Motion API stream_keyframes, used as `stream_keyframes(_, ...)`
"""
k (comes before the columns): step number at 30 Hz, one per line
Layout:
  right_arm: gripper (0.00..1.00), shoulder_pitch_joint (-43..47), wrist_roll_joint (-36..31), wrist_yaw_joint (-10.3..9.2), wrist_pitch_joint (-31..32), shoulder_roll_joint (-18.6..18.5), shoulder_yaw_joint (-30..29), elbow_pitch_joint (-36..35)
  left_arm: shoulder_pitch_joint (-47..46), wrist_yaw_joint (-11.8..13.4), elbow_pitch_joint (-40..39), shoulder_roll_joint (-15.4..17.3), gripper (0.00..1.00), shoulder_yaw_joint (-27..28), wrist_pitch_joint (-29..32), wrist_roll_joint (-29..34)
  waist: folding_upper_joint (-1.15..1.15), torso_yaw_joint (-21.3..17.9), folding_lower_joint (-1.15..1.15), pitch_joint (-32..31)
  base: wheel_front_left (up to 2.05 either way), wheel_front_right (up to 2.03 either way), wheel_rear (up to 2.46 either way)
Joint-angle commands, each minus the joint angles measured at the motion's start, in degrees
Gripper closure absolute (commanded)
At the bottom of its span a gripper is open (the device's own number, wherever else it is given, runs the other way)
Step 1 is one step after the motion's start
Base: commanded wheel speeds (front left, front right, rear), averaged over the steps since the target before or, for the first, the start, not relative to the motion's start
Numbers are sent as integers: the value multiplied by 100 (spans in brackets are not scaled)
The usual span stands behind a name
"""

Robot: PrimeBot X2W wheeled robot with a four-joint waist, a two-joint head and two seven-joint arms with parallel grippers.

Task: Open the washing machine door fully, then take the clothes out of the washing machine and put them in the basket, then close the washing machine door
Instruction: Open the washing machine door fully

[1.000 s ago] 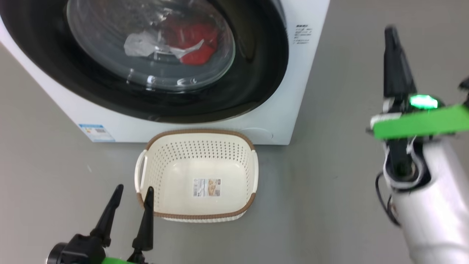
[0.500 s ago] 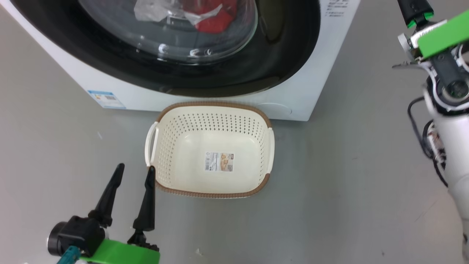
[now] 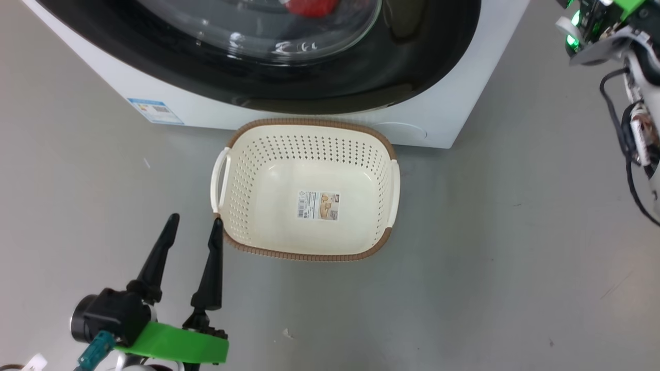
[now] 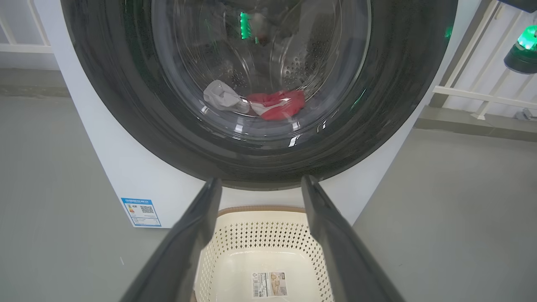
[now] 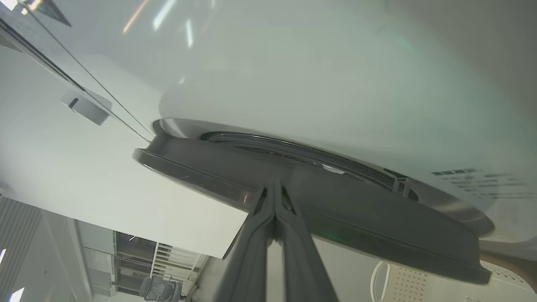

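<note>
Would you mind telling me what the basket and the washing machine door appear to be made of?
The basket looks like matte cream moulded plastic, judging by its punched holes; its brown woven-look rim is probably plastic too. The washing machine door seems to have a glossy black plastic rim that mirrors lights, around a clear glass window.

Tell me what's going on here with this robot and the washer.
The robot's shut right pincer is at the black rim of the washing machine door, which looks slightly open. The clothes lie inside, seen through it. Its open left pincer hovers beside the empty basket, which sits on the floor below the door.
</note>
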Motion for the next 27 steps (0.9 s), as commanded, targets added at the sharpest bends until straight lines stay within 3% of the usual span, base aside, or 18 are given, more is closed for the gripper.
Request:
stream_keyframes(1, 100, -178, 58, -3, 69, 28, 17, -55, -107, -27, -108, 65, 0, 157, -69, -53, 0, 34, 0, 63, 0, 0, 0)
stream_keyframes(13, 100, -862, 100, -3, 573, 55, 185, 770, -234, -36, -61, 65, 0, 46, -69, -122, 0, 187, 0, 248, 0, 0, 0)
stream_keyframes(27, 100, -1074, -61, -3, 684, 109, 364, 1095, -340, -38, -63, 65, 0, -85, -69, -203, 0, 311, 0, 345, 0, 0, 0)
